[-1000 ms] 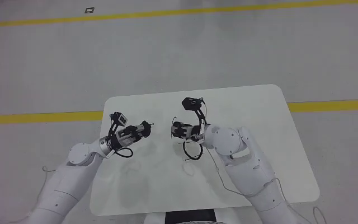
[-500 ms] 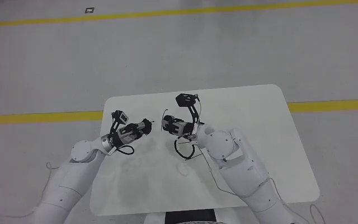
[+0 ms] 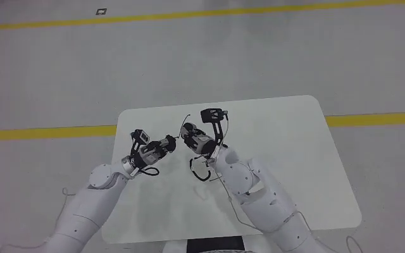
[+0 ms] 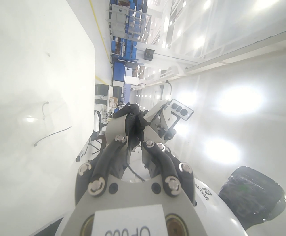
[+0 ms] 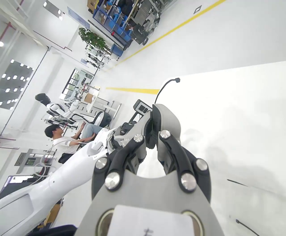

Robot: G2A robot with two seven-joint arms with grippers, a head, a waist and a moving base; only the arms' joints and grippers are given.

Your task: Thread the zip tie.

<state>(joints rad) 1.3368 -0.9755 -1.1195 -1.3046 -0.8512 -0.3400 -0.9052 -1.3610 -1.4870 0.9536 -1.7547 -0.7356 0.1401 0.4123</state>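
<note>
Right gripper (image 5: pixel 153 120) clamped on zip tie (image 5: pixel 163 86), strap curving out past its tips to the free head; left gripper (image 4: pixel 134 116) pinched shut, nearly tip-to-tip with it.

- Plain glossy white over the table (image 3: pixel 285 158).
- Solid black for the zip tie (image 5: pixel 177 80), head and strap alike.
- Matt grey on the shells of the right gripper (image 5: pixel 153 111), black on its links and ribbed pads, bright silver on the screws.
- Same grey, black and silver on the left gripper (image 4: pixel 135 114), with black wrapping at the fingertips.
- Thin and dark for the loose ties (image 4: pixel 53 134), against the white top.
- Pale grey over the floor (image 3: pixel 190 63), crossed by yellow stripes (image 3: pixel 190 14).
- Dark frame and lighter middle on the small floor marker (image 3: pixel 101 11).
- Blue on the far storage bins (image 5: pixel 105 15), green on the plant (image 5: pixel 93 40).
</note>
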